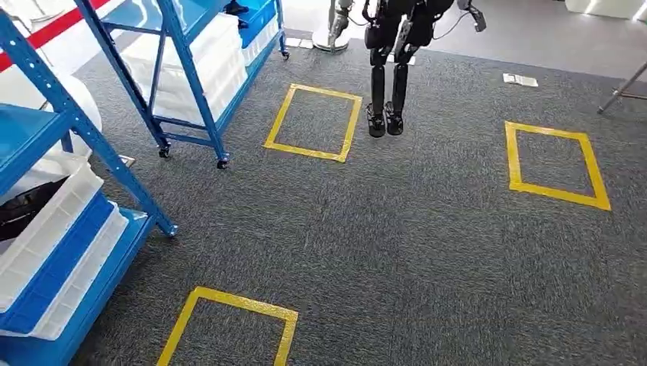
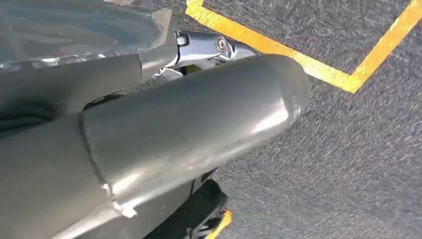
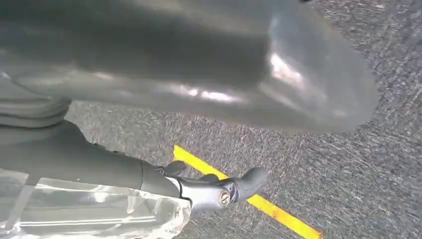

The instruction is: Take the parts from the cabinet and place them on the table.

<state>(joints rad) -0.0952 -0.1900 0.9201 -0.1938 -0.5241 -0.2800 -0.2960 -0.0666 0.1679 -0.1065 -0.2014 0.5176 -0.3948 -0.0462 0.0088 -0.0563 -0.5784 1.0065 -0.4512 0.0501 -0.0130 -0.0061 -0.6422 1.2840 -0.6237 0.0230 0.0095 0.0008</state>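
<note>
Grey carpet floor (image 1: 397, 229) marked with yellow tape squares (image 1: 313, 122); blue cabinet (image 1: 46, 229) with white bins (image 1: 46, 236) at left, another robot (image 1: 389, 69) ahead. Whether left hand (image 2: 164, 129) or right hand (image 3: 164, 74) holds a part, and which way its long axis would run: cannot tell.

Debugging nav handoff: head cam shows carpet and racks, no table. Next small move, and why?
Probably turn left, toward the blue rack, to get the parts. Whether the right hand holds anything I cannot tell, so this assumes picking is not yet done; ahead lie carpet and yellow tape squares.
</note>
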